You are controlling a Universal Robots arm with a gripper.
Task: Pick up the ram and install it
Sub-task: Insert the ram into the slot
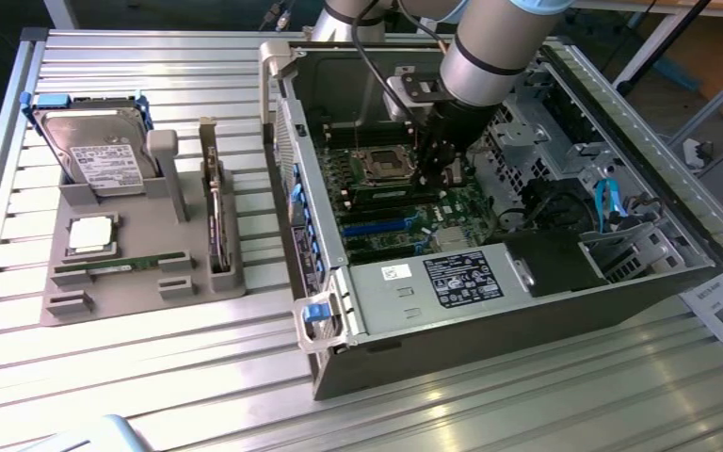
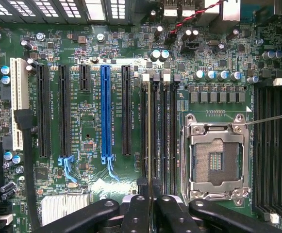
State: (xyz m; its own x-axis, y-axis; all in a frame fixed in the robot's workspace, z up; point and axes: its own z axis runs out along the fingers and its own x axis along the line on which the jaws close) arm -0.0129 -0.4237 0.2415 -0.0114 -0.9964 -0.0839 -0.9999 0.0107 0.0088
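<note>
Glare whitens the slatted table (image 1: 110, 367); the computer case (image 1: 488, 330) sits shadowed inside.

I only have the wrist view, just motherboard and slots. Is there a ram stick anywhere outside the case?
Observer: Yes, a green ram lies in a grey holder, on the exterior view's left of the case.
Operator: Anything beside it?
Observer: A square silver chip, right next to the ram.
Operator: And the case itself?
Observer: It lies on its side on a slatted table, open side up; the arm reaches down into it.
</note>
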